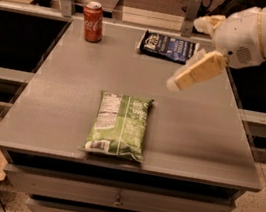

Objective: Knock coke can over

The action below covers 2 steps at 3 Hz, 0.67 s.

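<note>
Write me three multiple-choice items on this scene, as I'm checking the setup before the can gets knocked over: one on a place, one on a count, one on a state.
1. Where on the table does the coke can stand? A. far left corner B. near right corner C. centre
2. How many chip bags lie on the table? A. one B. two C. three
3. How is the coke can? A. upright B. on its side C. crushed

Key: 1 A, it stands by the far left edge. 2 B, the green chip bag and the dark blue chip bag. 3 A, its silver top faces up; the gripper hangs above the table's right side, apart from it.
</note>
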{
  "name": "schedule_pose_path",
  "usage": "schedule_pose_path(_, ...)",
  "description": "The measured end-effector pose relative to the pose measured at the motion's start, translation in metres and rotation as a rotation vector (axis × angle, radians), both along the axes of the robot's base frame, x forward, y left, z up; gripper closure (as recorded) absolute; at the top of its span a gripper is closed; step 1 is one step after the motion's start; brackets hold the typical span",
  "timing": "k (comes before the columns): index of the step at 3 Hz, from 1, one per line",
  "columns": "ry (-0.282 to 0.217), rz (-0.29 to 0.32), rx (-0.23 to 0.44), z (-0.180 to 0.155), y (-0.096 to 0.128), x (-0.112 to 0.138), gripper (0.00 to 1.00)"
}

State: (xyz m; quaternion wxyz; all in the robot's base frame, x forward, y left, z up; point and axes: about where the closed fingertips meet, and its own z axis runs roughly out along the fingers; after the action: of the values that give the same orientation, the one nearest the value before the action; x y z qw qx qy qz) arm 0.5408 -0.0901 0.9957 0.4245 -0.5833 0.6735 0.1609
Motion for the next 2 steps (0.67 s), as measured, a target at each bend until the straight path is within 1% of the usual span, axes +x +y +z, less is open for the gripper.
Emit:
schedule_pose_path(1,-0.062,0.030,0.081,0.014,0.042,0.036,0.00)
schedule_pose_path(2,-0.074,0.055,0.135,0.016,0.079,0.070,0.00)
